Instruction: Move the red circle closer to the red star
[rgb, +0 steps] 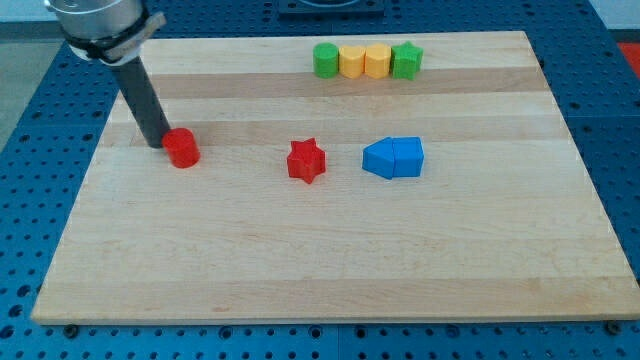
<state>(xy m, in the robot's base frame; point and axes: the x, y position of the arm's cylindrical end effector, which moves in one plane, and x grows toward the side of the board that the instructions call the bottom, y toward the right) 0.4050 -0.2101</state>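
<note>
- Step in hand, as judged: the push is at its start. The dark rod's tip sits just to the view's left of the small red circle block, touching it or very nearly so; contact cannot be confirmed.
- The arm carries no hand, only the straight rod, so there is nothing to spread or pinch.
- Task's thing: the red circle lies on the pale wooden desk, left of centre, roughly level with the red star block, which is well apart towards the view's right.
- Next move, as judged: a straight slide to the view's right, slightly downward, keeping the tip behind the circle's middle so it does not roll off to one side. Stopping short of the star would avoid nudging it.
- Bare desk lies between the two red blocks.
- Beyond the star: two blue blocks, touching.
- Top edge: a tight row of green circle, two yellow blocks and green star.
- Containers: none visible.
</note>
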